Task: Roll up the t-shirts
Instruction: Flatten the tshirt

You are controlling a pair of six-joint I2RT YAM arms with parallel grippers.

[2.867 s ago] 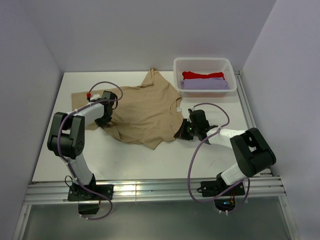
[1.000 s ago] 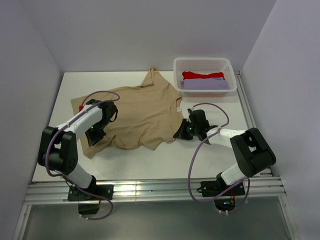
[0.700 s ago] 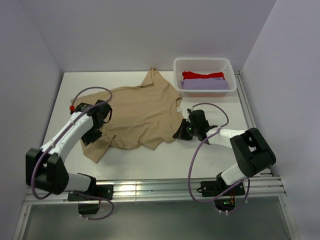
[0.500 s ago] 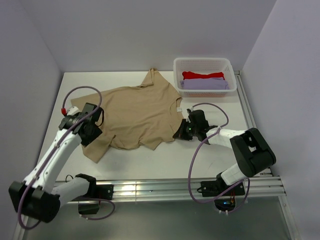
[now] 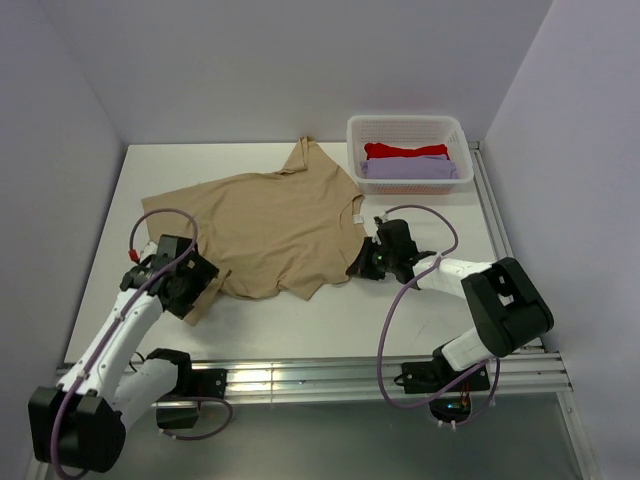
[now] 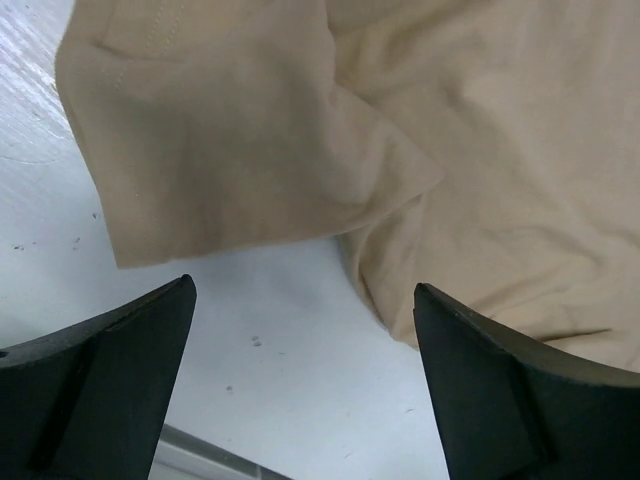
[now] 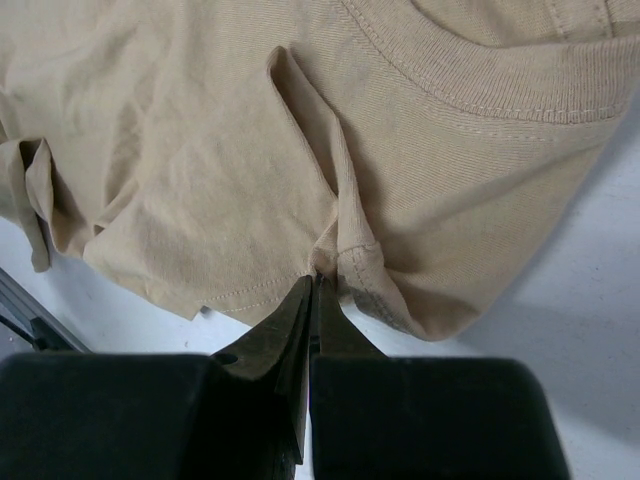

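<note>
A tan t-shirt (image 5: pixel 275 215) lies spread on the white table, its neck towards the right. In the left wrist view the near corner of the t-shirt's bottom hem lies flat. My left gripper (image 5: pixel 203 288) hovers at that corner's near edge, open, with only bare table between its fingers (image 6: pixel 302 295). My right gripper (image 5: pixel 358 268) is shut on a pinched fold of the tan t-shirt's edge (image 7: pixel 345 245), just below the collar (image 7: pixel 480 95). Its tips (image 7: pixel 315 278) meet at the cloth.
A white basket (image 5: pixel 405 120) stands at the back right and holds a folded red t-shirt (image 5: pixel 405 150) and a lavender one (image 5: pixel 408 169). Grey walls close in on three sides. A metal rail (image 5: pixel 300 378) runs along the near edge.
My left gripper has opened and let go of the bottom hem's near corner, and the arm has drawn back to the near left. The corner now lies flat. The right arm has not moved.
</note>
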